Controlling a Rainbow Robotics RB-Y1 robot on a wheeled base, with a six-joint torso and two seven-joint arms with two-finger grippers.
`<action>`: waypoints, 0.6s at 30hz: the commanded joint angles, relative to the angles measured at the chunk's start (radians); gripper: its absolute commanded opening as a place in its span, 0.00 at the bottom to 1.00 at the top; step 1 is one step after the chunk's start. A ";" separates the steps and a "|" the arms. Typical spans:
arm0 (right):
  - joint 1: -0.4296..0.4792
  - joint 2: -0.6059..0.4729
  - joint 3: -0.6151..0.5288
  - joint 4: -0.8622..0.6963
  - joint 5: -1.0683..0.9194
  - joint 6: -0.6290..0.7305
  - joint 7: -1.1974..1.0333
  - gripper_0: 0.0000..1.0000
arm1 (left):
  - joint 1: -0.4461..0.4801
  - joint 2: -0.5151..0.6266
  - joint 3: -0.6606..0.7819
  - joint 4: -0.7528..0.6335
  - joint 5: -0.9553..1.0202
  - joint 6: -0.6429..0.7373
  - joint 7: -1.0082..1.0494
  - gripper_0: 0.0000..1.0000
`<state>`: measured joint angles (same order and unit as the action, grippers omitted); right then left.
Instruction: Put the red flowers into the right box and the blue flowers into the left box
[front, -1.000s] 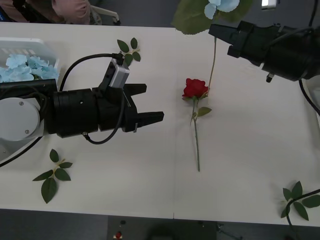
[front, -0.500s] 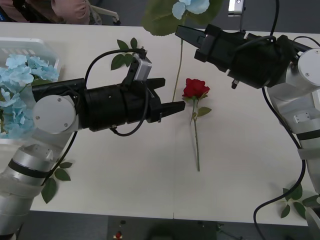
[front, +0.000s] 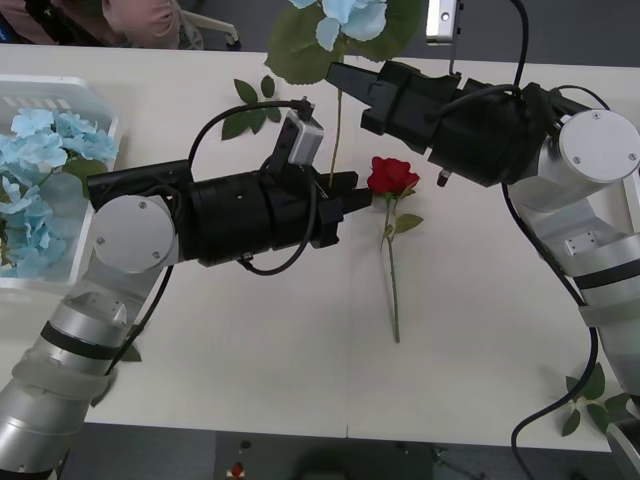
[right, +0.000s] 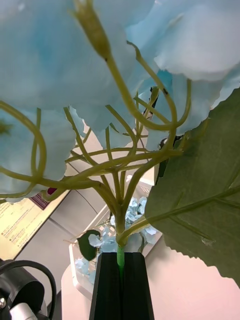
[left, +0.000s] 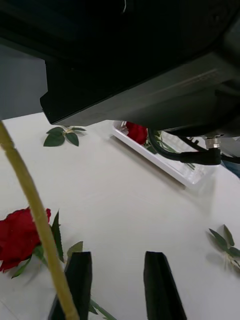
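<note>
The right claw (front: 335, 75) is seen closed on the thin stem of a blue flower (front: 350, 22), gripped just below the point where the stem branches into the petal cluster; in the right wrist view the black fingers (right: 122, 287) are pressed together with the green stem between them. The flower is held above the far edge of the bench (front: 480, 300), its head cut off at the upper border of the front view, its big green leaf (front: 300, 50) beside the cluster. Its long axis runs roughly straight down from head to stem, the lower end being hidden behind the left claw (front: 352, 200).

The left claw is held with its fingers (left: 77, 285) moderately apart, empty, the hanging stem crossing one finger in the left wrist view; whether it touches is not clear. Just beyond the fingertips a red flower (front: 390, 178) lies flat on the bench, head toward the far edge, stem toward the robot.

More blue flowers (front: 40, 150) are piled in the left box (front: 70, 95), which is cut off at the left border. A white tray (left: 165, 162) holding something red is partly hidden behind the right arm in the left wrist view. Loose leaf sprigs (front: 250, 105) are scattered on the bench.
</note>
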<state>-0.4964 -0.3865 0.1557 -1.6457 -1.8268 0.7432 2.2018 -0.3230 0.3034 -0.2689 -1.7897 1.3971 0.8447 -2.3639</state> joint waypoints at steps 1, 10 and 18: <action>-0.024 0.009 -0.015 -0.040 0.006 -0.002 0.030 0.00 | -0.013 0.063 0.014 -0.013 0.069 -0.006 0.061 0.00; -0.022 0.008 -0.015 -0.042 0.004 -0.002 0.029 0.00 | -0.013 0.106 0.023 -0.014 0.098 -0.009 0.069 0.00; -0.033 -0.023 -0.013 -0.042 0.052 0.018 0.022 0.66 | -0.019 0.244 0.031 -0.033 0.191 -0.010 0.081 0.00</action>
<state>-0.4965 -0.3872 0.1563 -1.6457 -1.7934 0.7499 2.2018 -0.3231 0.4943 -0.2476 -1.7899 1.5768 0.8379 -2.3611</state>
